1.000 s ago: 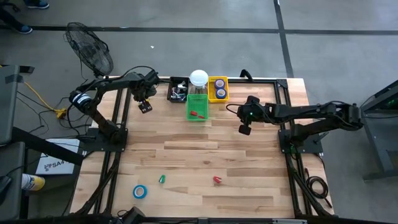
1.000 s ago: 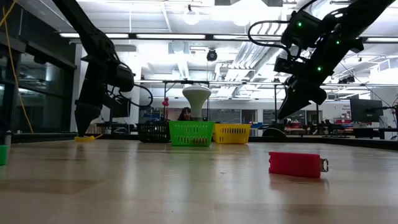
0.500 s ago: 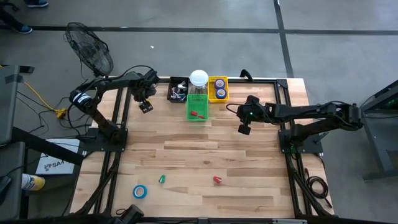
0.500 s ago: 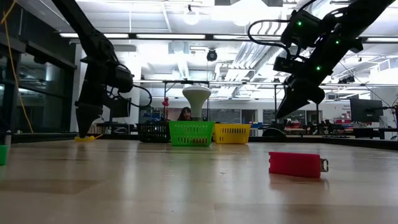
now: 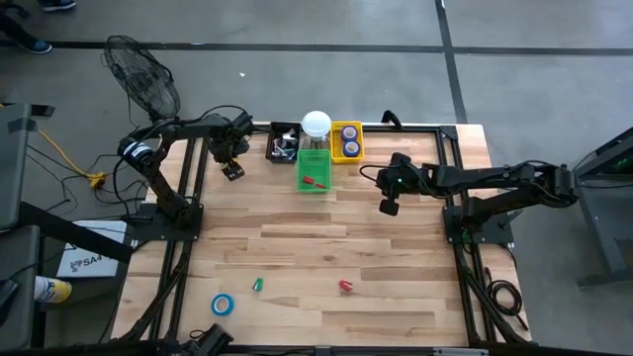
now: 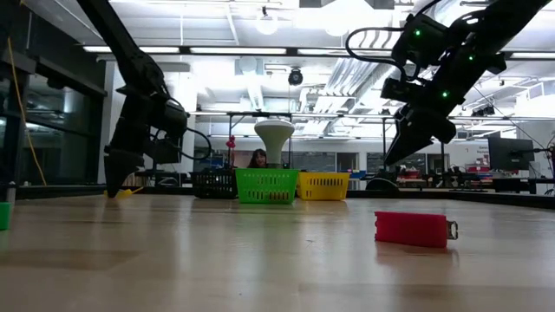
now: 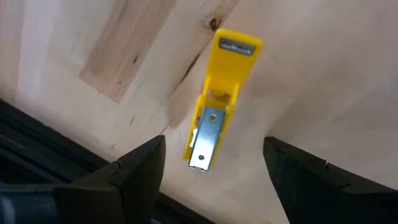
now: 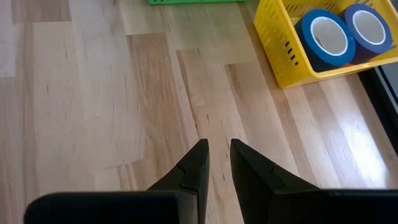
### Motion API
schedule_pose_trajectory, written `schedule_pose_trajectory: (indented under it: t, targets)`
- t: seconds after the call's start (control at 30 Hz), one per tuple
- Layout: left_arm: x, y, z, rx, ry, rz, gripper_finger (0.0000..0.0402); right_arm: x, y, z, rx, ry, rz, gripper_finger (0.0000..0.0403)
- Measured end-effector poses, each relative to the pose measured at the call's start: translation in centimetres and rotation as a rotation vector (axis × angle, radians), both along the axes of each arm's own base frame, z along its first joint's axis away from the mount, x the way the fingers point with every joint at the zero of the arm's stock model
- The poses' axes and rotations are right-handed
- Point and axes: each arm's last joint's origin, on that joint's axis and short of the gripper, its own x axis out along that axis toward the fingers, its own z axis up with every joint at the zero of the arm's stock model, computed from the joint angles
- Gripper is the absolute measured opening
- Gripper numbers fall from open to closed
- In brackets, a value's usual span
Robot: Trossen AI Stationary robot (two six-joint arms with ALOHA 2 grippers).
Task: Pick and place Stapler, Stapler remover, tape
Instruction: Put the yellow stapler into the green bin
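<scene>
Hovering near the surface's 11 o'clock corner, left hand spread wide, fingers apart on either side of a yellow stapler lying flat on the wood just beneath, nothing pinched. Seen in the low view as a dark arm hanging down at the far edge, with a yellow sliver of the stapler at its foot. Waited at about 2 o'clock, right hand, above bare wood, fingers pressed nearly together with only a thin gap, gripping nothing. Stood along the 12 o'clock edge, three baskets in a row: black basket with metal items too small to tell, green basket with two small red pieces inside, yellow basket with two blue tape rolls lying side by side. Rose between the black and yellow baskets, a white round-topped jar. Lay toward 7 o'clock, another blue tape roll, flat on the surface, with a small green item just beside it toward 1 o'clock. Rested near 6 o'clock, a small red item, showing large and close in the low view with a metal end.
</scene>
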Motion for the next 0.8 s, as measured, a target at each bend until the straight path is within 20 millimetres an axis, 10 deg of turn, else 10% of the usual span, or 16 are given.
schedule_pose_trajectory:
  t: [0.8]
  targets:
    - [-0.08,-0.15,-0.1,-0.017,0.006,0.004,0.0143,0.07,0.19,-0.01,0.057,-0.023,0.004,0.0058]
